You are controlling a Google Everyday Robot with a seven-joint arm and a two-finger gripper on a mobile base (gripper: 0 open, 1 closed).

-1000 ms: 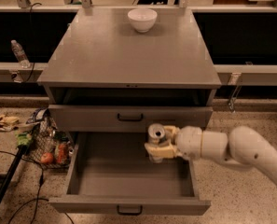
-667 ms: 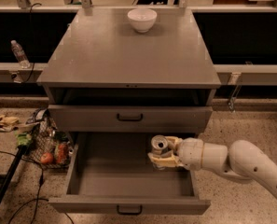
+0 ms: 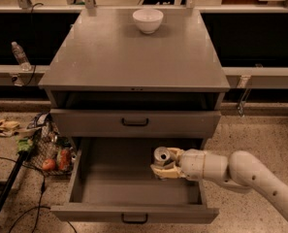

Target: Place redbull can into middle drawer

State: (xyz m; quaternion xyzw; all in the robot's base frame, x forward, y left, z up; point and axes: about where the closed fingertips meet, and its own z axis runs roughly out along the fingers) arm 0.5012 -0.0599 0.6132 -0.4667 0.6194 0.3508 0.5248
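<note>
The redbull can (image 3: 161,156) shows its silver top, held upright inside the open middle drawer (image 3: 134,211), toward the drawer's right side. My gripper (image 3: 164,167) reaches in from the right on a white arm and is shut on the can, its cream fingers (image 3: 167,174) wrapped around the can's body. The can's lower part is hidden by the fingers, so I cannot tell whether it touches the drawer floor. The grey drawer above (image 3: 135,122) is shut, with a small black handle.
A white bowl (image 3: 148,20) sits at the back of the grey cabinet top (image 3: 134,57). A clear water bottle (image 3: 20,55) stands on a ledge at left. A wire basket with fruit (image 3: 51,154), cables and a black pole lie on the floor left of the drawer.
My gripper has carried the can lower and slightly forward into the open middle drawer. The grip on the can is unchanged.
</note>
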